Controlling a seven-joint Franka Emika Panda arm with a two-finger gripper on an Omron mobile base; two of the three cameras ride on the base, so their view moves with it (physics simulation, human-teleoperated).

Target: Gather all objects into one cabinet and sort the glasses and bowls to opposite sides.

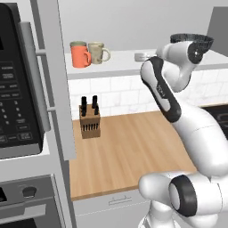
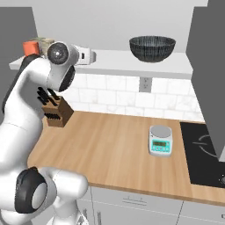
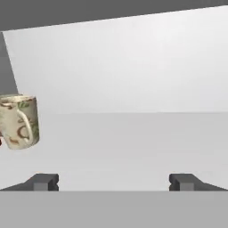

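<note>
Standing upright at the cabinet board's (image 1: 120,67) left: orange mug (image 1: 80,56) and beige mug (image 1: 97,52), beige handle pointing right. Bowl (image 2: 152,47) sits rim-up far right. Gripper (image 3: 114,181) jaws wide apart, empty.

Mugs (image 1: 88,53) left, black bowl (image 2: 152,48) right — cabinet (image 2: 132,66).

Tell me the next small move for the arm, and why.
Probably draw the open tool straight back out of the cabinet. Its fingers stand wide apart with nothing between them, the beige mug stands upright on the board beside the orange mug, and the black bowl sits far to the other side, so the sorting looks done.
</note>
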